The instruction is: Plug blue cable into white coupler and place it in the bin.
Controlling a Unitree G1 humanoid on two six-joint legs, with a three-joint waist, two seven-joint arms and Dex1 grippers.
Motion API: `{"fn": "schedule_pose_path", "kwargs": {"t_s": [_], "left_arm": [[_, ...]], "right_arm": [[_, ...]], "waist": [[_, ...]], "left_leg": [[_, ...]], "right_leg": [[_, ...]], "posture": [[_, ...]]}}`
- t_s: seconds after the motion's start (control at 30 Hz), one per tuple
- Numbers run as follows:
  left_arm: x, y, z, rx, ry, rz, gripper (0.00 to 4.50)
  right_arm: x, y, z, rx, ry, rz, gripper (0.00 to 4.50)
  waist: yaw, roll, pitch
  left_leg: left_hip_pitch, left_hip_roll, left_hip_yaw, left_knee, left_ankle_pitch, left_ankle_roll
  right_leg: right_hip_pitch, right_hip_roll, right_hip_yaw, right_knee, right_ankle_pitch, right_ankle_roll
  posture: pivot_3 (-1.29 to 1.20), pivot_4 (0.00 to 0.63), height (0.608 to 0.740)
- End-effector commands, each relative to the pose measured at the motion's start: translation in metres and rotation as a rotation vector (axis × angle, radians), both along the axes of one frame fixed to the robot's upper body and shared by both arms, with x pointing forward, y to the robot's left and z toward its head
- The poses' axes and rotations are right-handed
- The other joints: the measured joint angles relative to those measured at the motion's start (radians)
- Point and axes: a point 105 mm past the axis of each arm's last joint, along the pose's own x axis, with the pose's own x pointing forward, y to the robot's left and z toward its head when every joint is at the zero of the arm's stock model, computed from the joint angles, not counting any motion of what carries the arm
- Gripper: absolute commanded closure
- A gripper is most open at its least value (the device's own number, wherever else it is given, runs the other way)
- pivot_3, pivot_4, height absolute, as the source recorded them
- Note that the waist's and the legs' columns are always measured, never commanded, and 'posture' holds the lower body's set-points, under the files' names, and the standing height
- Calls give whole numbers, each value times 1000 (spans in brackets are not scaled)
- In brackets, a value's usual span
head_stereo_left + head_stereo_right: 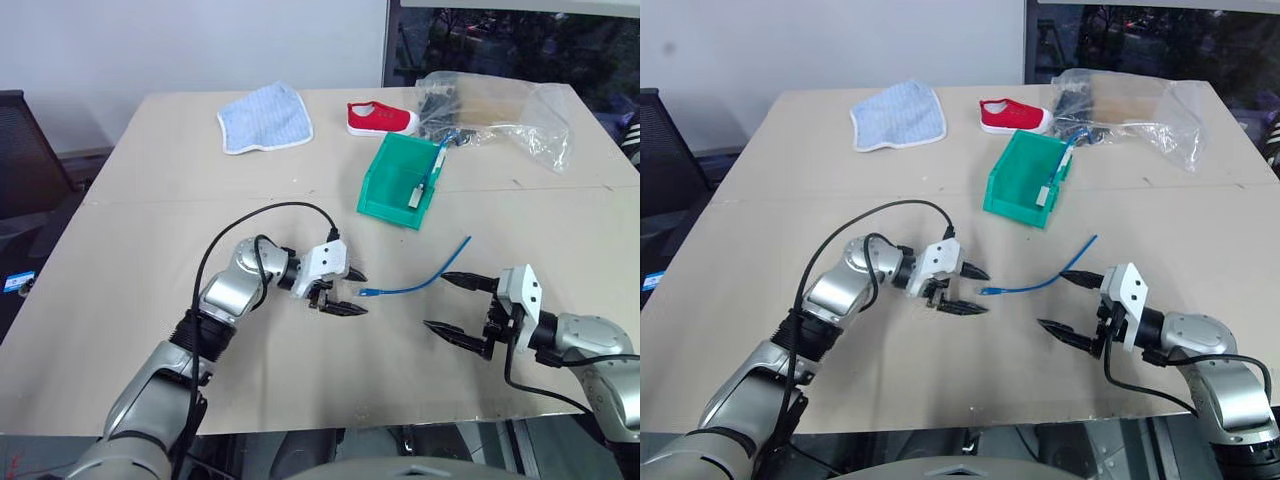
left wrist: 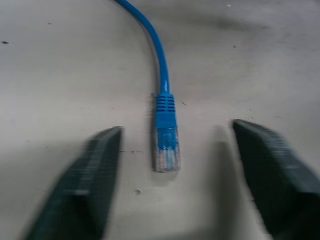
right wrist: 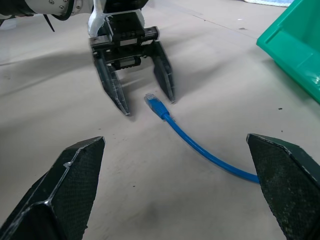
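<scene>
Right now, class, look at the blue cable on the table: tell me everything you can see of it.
The blue cable is a thin, bright-blue, flexible cord lying in a gentle curve on the tan table. Its near end carries a ribbed blue boot and a clear plastic plug, flat on the surface. That plug lies in front of the left gripper, between its open fingers and untouched. The far end lifts slightly near the right gripper, which is open.

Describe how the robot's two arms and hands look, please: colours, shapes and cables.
Both arms are silver-grey metal with rounded joints and black collars. Each ends in a white boxy wrist housing carrying two black, pointed, wedge-shaped fingers: the left hand and the right hand. A thick black cable loops over the left arm; another trails from the right wrist.
</scene>
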Motion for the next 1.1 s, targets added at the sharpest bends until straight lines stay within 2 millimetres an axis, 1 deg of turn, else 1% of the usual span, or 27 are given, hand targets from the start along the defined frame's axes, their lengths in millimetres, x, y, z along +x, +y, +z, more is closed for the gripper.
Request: {"fn": "schedule_pose_path", "kwargs": {"t_s": [0.03,0.07,0.13,0.2,0.27,0.33,0.4,0.47,0.5,0.63,0.77,0.83,0.9,1.0,1.07,1.1], "left_arm": [[-5,1,-2,35,7,-50,3278],[-5,1,-2,37,10,-53,3626],[-6,2,-1,42,14,-59,4465],[-5,0,3,16,15,-48,4465],[-3,-9,17,-79,54,-15,4465],[-2,-21,37,-217,139,26,4465],[-2,-27,52,-318,230,57,4465],[-5,-31,63,-403,342,74,4465],[-6,-32,67,-434,391,83,4465],[-12,-32,79,-499,510,80,4465],[-19,-33,89,-542,581,57,4465],[-22,-34,92,-553,602,45,4465],[-23,-34,94,-560,613,41,4465],[-28,-33,95,-559,628,20,4500],[-29,-32,95,-560,637,14,4500],[-29,-32,95,-564,641,14,4500]], "right_arm": [[-1,-1,14,3,-74,-6,0],[-1,-1,14,2,-74,-7,0],[-1,-1,13,5,-71,-7,0],[-2,1,12,29,-46,-11,0],[-6,5,15,128,34,-27,0],[-17,11,18,245,167,0,0],[-29,17,22,316,269,48,0],[-40,25,27,390,352,110,0],[-41,28,27,401,380,121,0],[-26,31,31,441,367,68,0],[-11,38,45,532,344,45,0],[-7,43,53,579,338,58,0],[-6,45,57,598,338,61,0],[-3,48,64,641,334,71,861],[-4,50,66,651,337,83,1769],[-4,51,67,650,338,87,2350]], "waist": [[0,0,0],[0,0,0],[0,0,0],[0,0,0],[0,0,0],[3,0,0],[3,-1,0],[2,-1,0],[-1,-1,0],[-3,-1,0],[-1,-1,0],[-1,-1,0],[0,-1,0],[1,-1,0],[0,-1,0],[0,-1,0]], "left_leg": [[0,0,0,0,0,0],[0,0,0,0,0,0],[0,0,0,0,1,-2],[0,0,0,0,2,-3],[0,0,0,0,2,-4],[-2,0,-1,0,2,-3],[-5,0,-4,2,2,-3],[-5,0,-4,2,0,0],[-4,0,-4,2,0,0],[-3,0,-4,2,0,0],[-3,0,-5,2,0,0],[-3,0,-4,2,2,-4],[-3,0,-4,2,2,-4],[-3,0,-4,2,2,-4],[-3,0,-4,2,2,-4],[-3,0,-4,2,2,-4]], "right_leg": [[0,0,0,0,0,0],[0,0,0,0,0,0],[0,0,0,0,0,0],[0,0,0,0,0,0],[0,0,0,-1,0,0],[-1,0,0,0,0,0],[-1,-1,-1,-1,0,0],[-1,-1,-1,-1,0,0],[-1,-1,-1,0,0,0],[-1,0,-2,1,0,0],[-1,0,-2,1,0,0],[-1,0,-2,1,0,0],[-1,0,-1,1,0,0],[-1,0,-1,0,0,0],[-1,0,-1,0,0,0],[-1,0,-1,0,0,0]], "posture": [[0,150,740],[0,150,740],[0,150,740],[0,150,740],[0,150,740],[0,150,740],[0,150,740],[0,150,740],[0,150,740],[0,150,740],[0,150,740],[0,150,740],[0,150,740],[0,150,740],[0,150,740],[0,150,740]]}}
